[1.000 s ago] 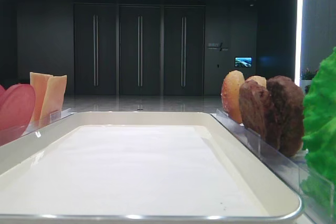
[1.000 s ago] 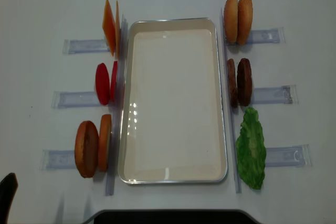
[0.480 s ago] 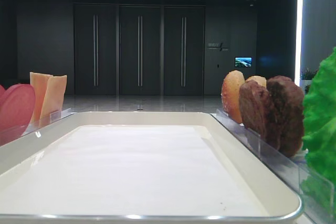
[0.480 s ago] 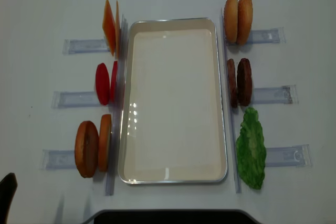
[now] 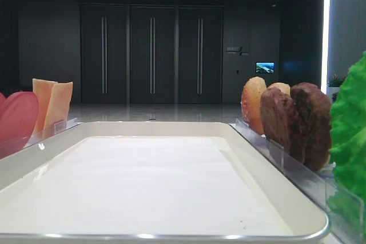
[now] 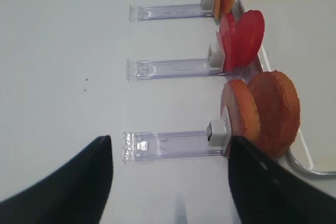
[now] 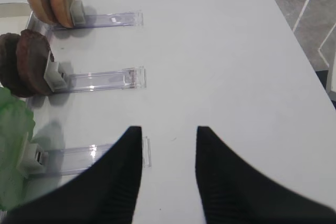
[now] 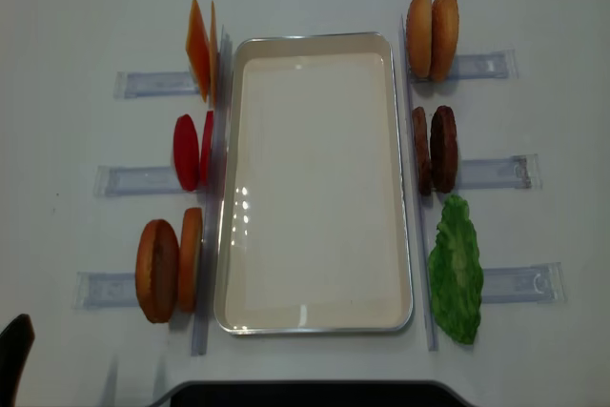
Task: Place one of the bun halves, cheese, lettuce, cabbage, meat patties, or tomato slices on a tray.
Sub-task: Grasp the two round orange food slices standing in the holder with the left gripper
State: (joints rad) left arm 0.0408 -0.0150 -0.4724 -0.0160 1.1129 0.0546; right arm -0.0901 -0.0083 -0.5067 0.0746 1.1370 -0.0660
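Nearest the robot's side of the tray, both arms sit low and back from the food. The left gripper has its jaws spread as wide as they go, with nothing between them, over bare table just short of the closest clear rack. The right gripper is also parted and holds nothing, close to the rack that carries the lettuce.

No item lies on the tray's white lining, so I judge the task to be at its very start: choosing and approaching a piece.

Left of the tray, going away from the robot, stand a pair of bun halves, then the tomato slices, then the cheese, each upright on edge in its rack and just beside the tray's rim. Right of the tray, in the same order, are the lettuce, the meat patties and a second pair of bun halves.

The near left buns seem the handiest pick for the left gripper. The next move would call for advancing over that rack, straddling one upright disc across its flat faces, closing gently, lifting it clear of its neighbour, and carrying it sideways over the rim.
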